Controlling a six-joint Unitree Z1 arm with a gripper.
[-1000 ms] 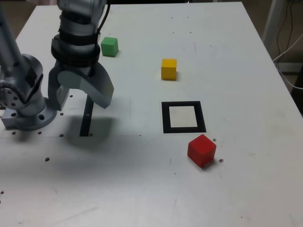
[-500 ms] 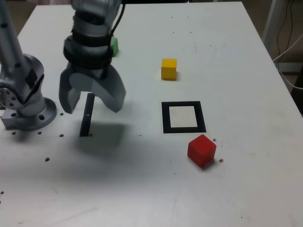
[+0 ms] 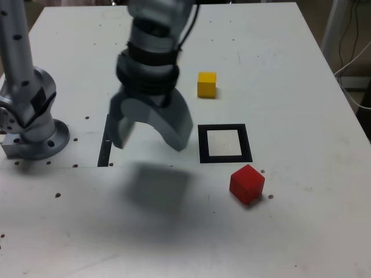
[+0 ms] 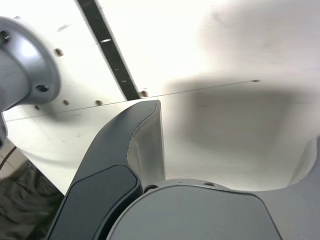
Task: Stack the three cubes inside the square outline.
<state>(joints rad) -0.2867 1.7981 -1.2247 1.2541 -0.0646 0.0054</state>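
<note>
Bench point(image 3: 290, 243) fills the exterior view, white and dotted with small holes. The arm's jaws point(image 3: 152, 132) hang above it, spread wide and holding nothing, which suits a reach for a first block. Just to their right in this view lies the square outline point(image 3: 225, 143), its white centre bare, so no stacking is done. The red cube point(image 3: 247, 184) sits just below the outline's lower right corner, turned at an angle; the yellow cube point(image 3: 207, 84) sits above the outline, apart from it. The green cube does not show here, probably hidden behind the arm. A thin black strip point(image 3: 105, 147) lies near the arm's base point(image 3: 32, 136).

Wrist view shows two wide-set fingers point(image 4: 145, 145) over bare bench, the strip and the base behind; no cube shows here.
</note>
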